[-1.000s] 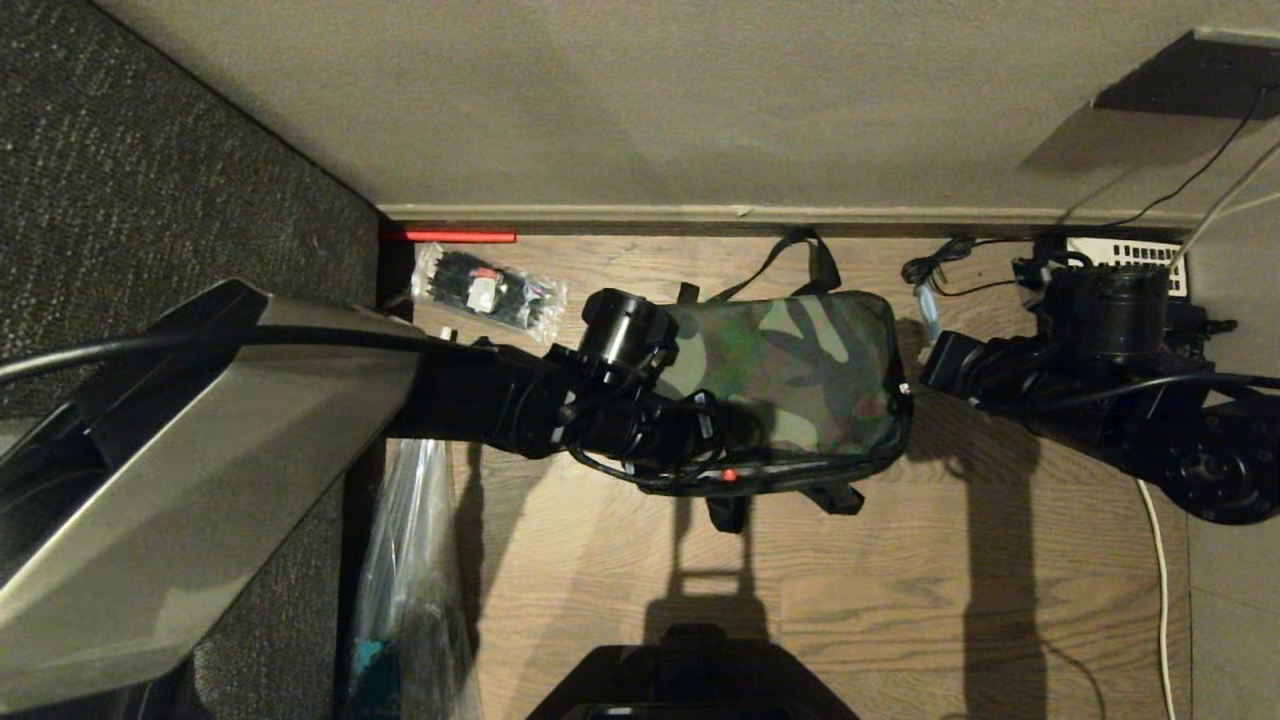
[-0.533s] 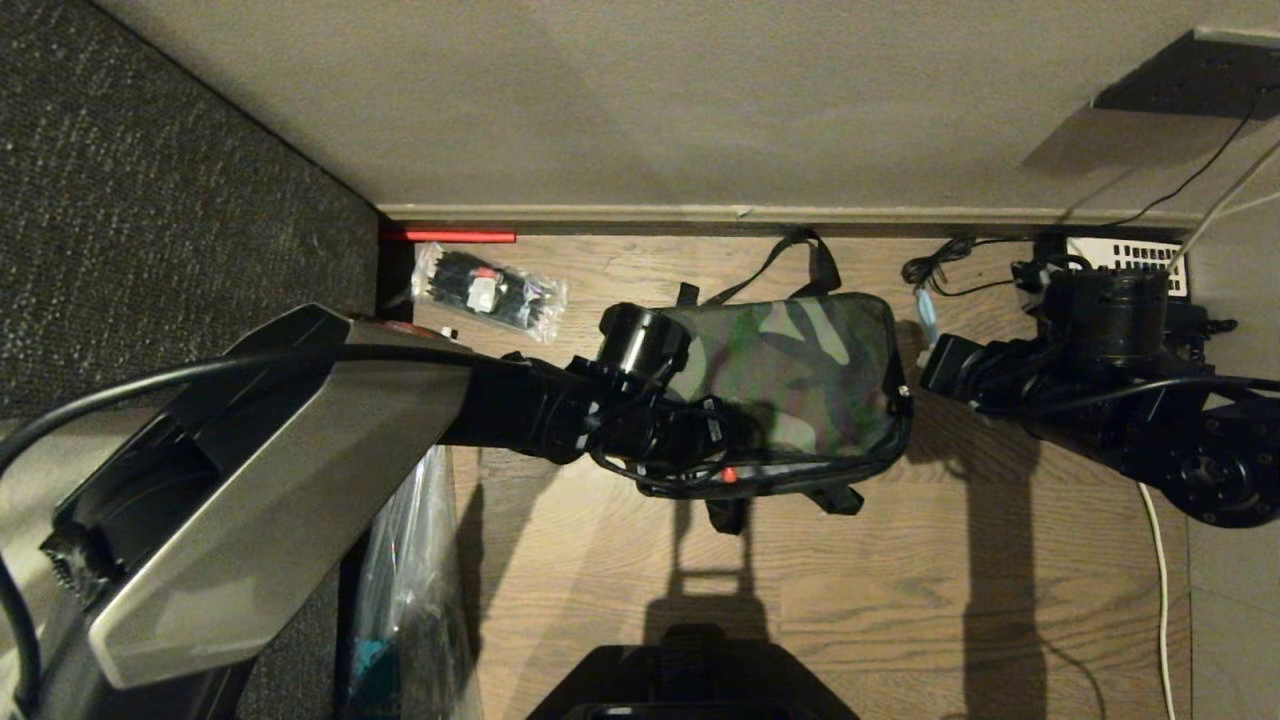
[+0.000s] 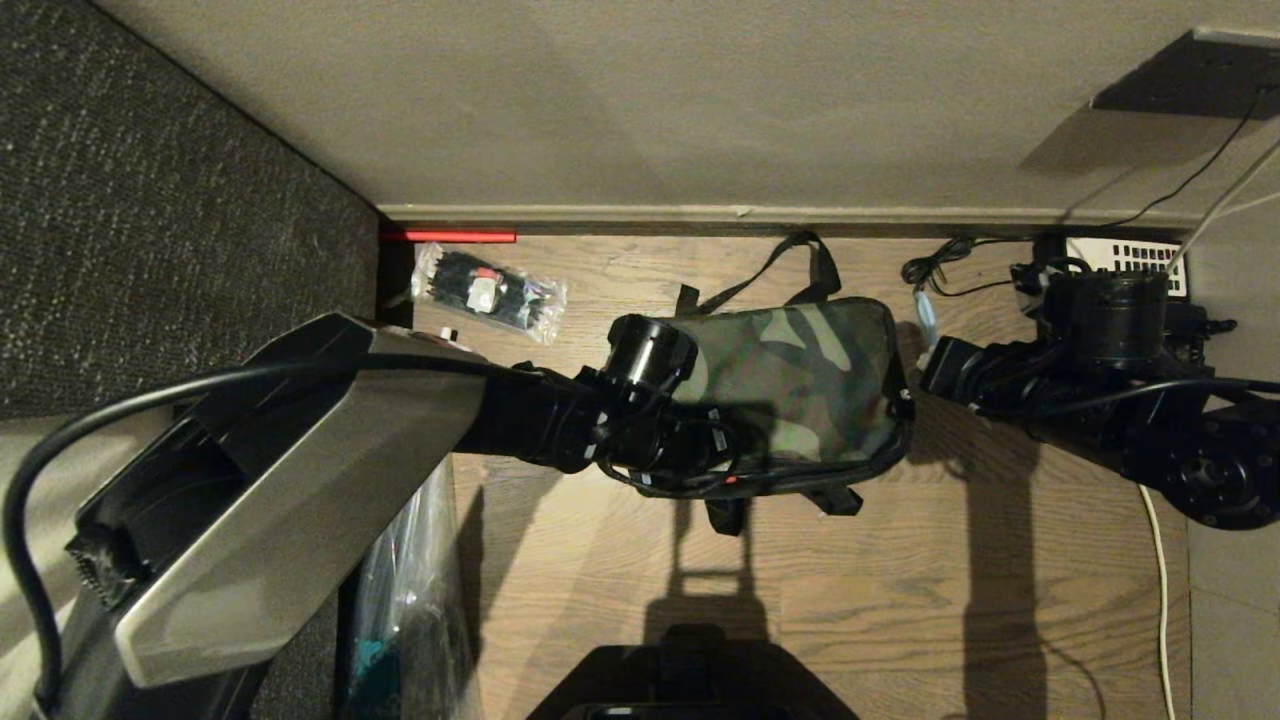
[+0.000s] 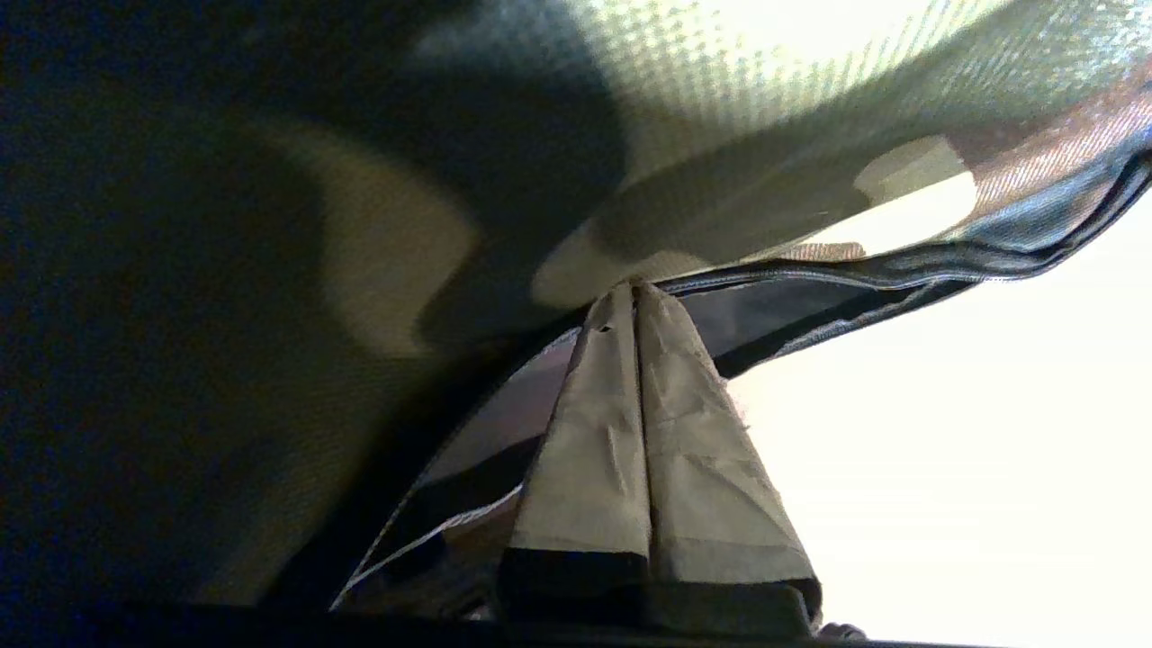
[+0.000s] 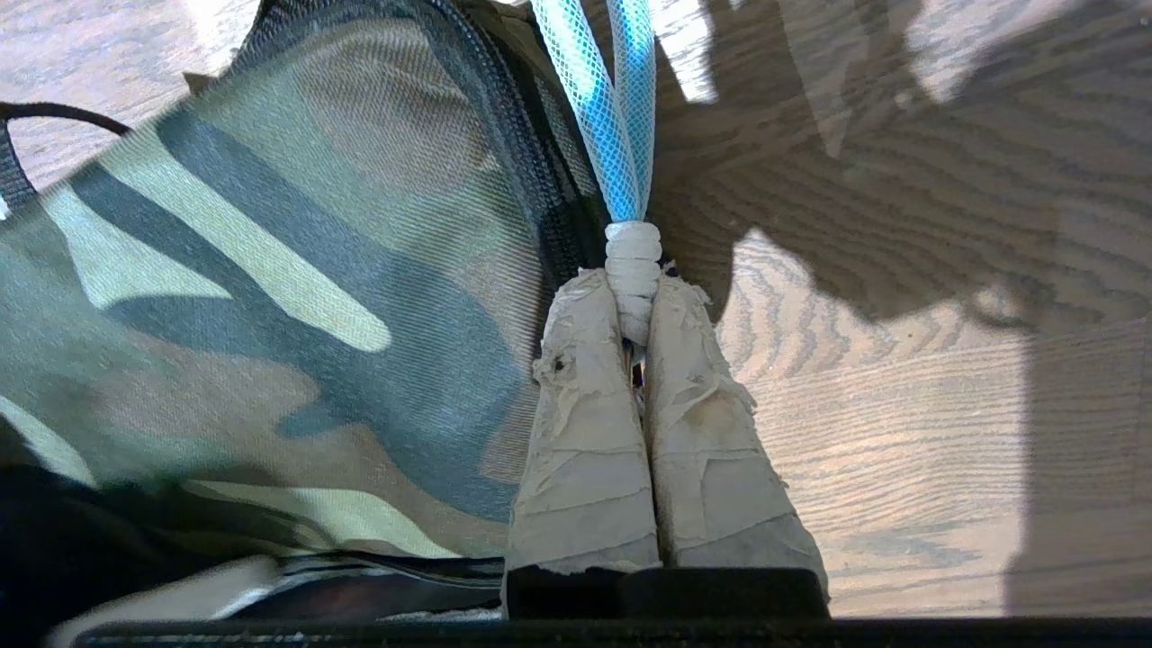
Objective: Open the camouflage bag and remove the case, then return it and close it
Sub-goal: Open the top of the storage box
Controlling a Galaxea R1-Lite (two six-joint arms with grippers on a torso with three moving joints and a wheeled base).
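The boxy soft camouflage bag (image 3: pixel 800 385), green-brown-black woven fabric on top with black sides, zipper and straps, lies on the wood-plank floor (image 3: pixel 900 590) near the wall, between the two arms. The fabric looks limp: the lid edge sags and bows in the left wrist view, so it will likely fold rather than lift as a panel. It appears light, not fragile. The sensible holds are the zipper pull and the lid's rim, not the flat top.

The case is not visible in any view; presumably it is inside the bag.

The left gripper (image 4: pixel 634 292), tape-wrapped fingers pressed together, sits at the lid's near edge by the black zipper seam (image 4: pixel 900 274). Whether it pinches fabric or a pull cannot be told. In the head view its tip is hidden under its own wrist.

The right gripper (image 5: pixel 634 310), tape-wrapped and closed, clamps a white-wrapped knot from which a blue mesh cord (image 5: pixel 612 108) runs toward the bag's corner by the zipper track. This reads as a zipper pull tether, though the attachment is out of view.

Counts:
- Bag: one.
- Case: none in view.
- Grippers: two.
- Blue cords: one, doubled.
- Clear packet of black items (image 3: pixel 490 292): one, by the wall to the robot's left of the bag.
- Clear plastic bag (image 3: pixel 400 600): one, on the floor at the left.
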